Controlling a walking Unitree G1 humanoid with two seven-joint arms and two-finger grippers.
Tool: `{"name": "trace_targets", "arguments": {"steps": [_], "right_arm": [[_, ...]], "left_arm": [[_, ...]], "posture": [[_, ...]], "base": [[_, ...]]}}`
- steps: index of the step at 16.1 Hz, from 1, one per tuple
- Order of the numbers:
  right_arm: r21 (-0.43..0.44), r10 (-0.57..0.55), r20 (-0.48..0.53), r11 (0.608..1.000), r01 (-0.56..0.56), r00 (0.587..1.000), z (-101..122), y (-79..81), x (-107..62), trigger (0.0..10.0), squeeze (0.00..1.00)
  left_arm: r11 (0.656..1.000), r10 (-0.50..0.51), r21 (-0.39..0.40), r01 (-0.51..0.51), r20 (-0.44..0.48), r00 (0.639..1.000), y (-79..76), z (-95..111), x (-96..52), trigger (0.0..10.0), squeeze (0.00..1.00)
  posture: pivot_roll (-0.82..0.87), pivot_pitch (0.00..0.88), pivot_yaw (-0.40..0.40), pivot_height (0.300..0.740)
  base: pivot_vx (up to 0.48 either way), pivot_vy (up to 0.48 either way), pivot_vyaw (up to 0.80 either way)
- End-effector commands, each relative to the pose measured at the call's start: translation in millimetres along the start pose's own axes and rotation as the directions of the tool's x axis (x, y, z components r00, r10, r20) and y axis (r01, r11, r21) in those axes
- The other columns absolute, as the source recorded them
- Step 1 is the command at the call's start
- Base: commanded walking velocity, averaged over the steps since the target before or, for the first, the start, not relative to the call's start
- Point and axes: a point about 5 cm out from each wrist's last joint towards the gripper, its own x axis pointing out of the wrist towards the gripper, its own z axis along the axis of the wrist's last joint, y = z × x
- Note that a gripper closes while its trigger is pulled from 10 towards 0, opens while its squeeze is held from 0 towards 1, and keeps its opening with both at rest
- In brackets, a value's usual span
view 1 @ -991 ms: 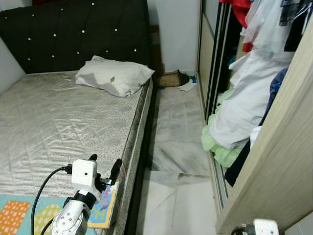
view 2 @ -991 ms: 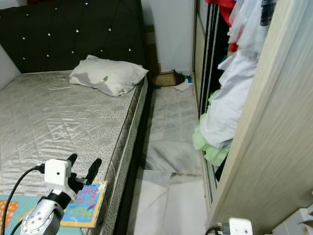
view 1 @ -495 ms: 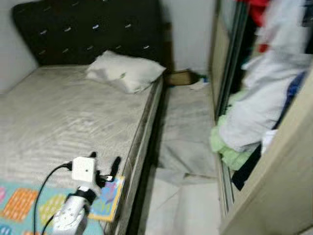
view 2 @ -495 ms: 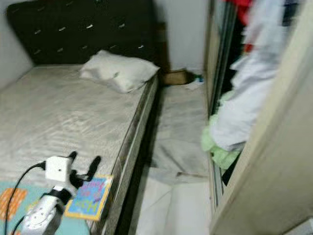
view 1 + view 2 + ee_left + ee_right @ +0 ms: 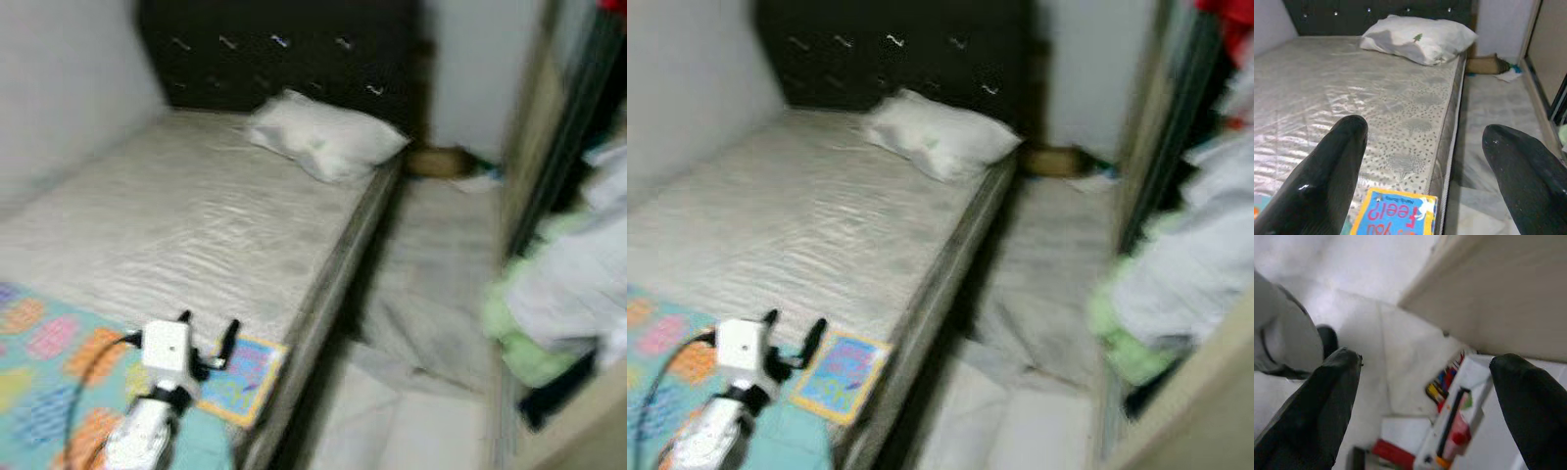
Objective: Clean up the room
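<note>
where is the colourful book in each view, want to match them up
Left eye view: book at the mattress's near corner, just ahead of the left hand.
Right eye view: same corner.
Left wrist view: bottom middle, between the two fingers.
Right wrist view: floor and a cabinet wall instead.
Shared landmark: white pillow.

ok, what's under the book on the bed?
The book lies flat by the mattress edge, on a colourful mat corner. The left gripper hovers open above it. What's beneath its cover is hidden.
</note>
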Motion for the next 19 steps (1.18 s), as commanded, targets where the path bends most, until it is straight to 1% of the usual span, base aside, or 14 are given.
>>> {"name": "trace_targets", "arguments": {"steps": [1,4,7,8,9,11,12,13,14,15,16,17,18,19], "right_arm": [[0.0,0.021,0.06,1.0,-0.021,0.998,13.3,8.3,3.1,10.0,0.0],[-0.046,0.04,0.061,0.998,-0.037,0.997,4.2,10.3,-0.4,10.0,0.0],[-0.069,0.048,0.075,0.997,-0.042,0.996,6.4,9.9,0.8,10.0,0.0],[-0.095,0.073,0.095,0.993,-0.064,0.993,8.6,12.6,0.8,10.0,0.0],[-0.096,0.088,0.103,0.992,-0.078,0.991,8.6,15.2,0.1,10.0,0.0],[-0.127,0.113,0.121,0.987,-0.098,0.986,8.2,20.9,-1.8,10.0,0.0],[-0.125,0.118,0.153,0.987,-0.099,0.981,11.1,23.5,-2.7,10.0,0.0],[-0.112,0.119,0.215,0.989,-0.097,0.969,18.8,25.3,-3.6,10.0,0.0],[-0.102,0.107,0.254,0.991,-0.083,0.961,25.8,24.8,-3.2,10.0,0.0],[-0.089,0.085,0.286,0.994,-0.062,0.954,35.3,23.0,-0.9,10.0,0.0],[-0.075,0.067,0.304,0.996,-0.046,0.95,74.2,13.2,15.4,10.0,0.0],[-0.053,0.062,0.327,0.998,-0.047,0.943,153.8,-3.1,32.5,10.0,0.0],[-0.052,0.065,0.335,0.997,-0.05,0.94,160.9,-3.1,32.7,10.0,0.0],[-0.031,0.067,0.351,0.998,-0.059,0.934,171.6,-2.5,32.7,10.0,0.0]], "left_arm": [[1.0,0.012,0.022,-0.012,0.007,1.0,4.7,4.2,-0.2,10.0,0.0],[1.0,0.012,0.022,-0.012,0.01,1.0,3.4,5.4,0.4,10.0,0.0],[1.0,0.015,0.022,-0.016,0.012,1.0,2.5,6.3,0.0,10.0,0.0],[1.0,0.018,0.022,-0.018,0.013,1.0,2.7,6.7,0.0,10.0,0.0],[1.0,0.019,0.022,-0.019,0.013,1.0,2.8,6.8,0.0,10.0,0.0],[1.0,0.019,0.022,-0.019,0.014,1.0,2.5,7.2,0.8,10.0,0.0],[1.0,0.016,0.023,-0.017,0.015,1.0,1.9,7.8,1.8,10.0,0.0],[1.0,0.015,0.023,-0.015,0.017,1.0,1.7,8.4,2.5,10.0,0.0],[1.0,0.015,0.023,-0.015,0.018,1.0,1.9,8.8,3.0,10.0,0.0],[1.0,0.012,0.025,-0.013,0.017,1.0,2.0,9.1,3.6,10.0,0.0],[1.0,0.009,0.026,-0.009,0.017,1.0,1.7,9.7,4.4,10.0,0.0],[1.0,0.008,0.027,-0.008,0.017,1.0,2.2,10.0,5.1,10.0,0.0],[1.0,0.007,0.027,-0.008,0.017,1.0,2.5,10.0,5.3,10.0,0.0],[1.0,0.005,0.029,-0.006,0.017,1.0,2.2,10.2,5.8,10.0,0.0]], "posture": [[-0.18,0.0,0.105,0.74],[-0.18,0.0,0.102,0.74],[-0.17,0.0,0.099,0.74],[-0.17,0.0,0.099,0.74],[-0.17,0.0,0.099,0.74],[-0.17,0.0,0.098,0.74],[-0.17,0.0,0.097,0.74],[-0.17,0.0,0.1,0.74],[-0.17,0.0,0.105,0.74],[-0.17,0.0,0.107,0.74],[-0.17,0.0,0.111,0.74],[-0.17,0.0,0.113,0.74],[-0.17,0.0,0.114,0.74],[-0.17,0.0,0.114,0.74]], "base": [[0.0,0.0,0.46],[0.0,0.0,0.3],[0.0,0.0,0.0],[0.0,0.0,0.0],[0.0,0.0,0.0],[0.0,0.0,0.0],[0.0,0.0,0.0],[0.0,0.0,0.0],[0.0,0.0,0.0],[0.0,0.0,0.0],[0.0,0.0,0.0],[0.0,0.0,0.0],[0.0,0.0,0.0],[0.0,0.0,0.0]]}}
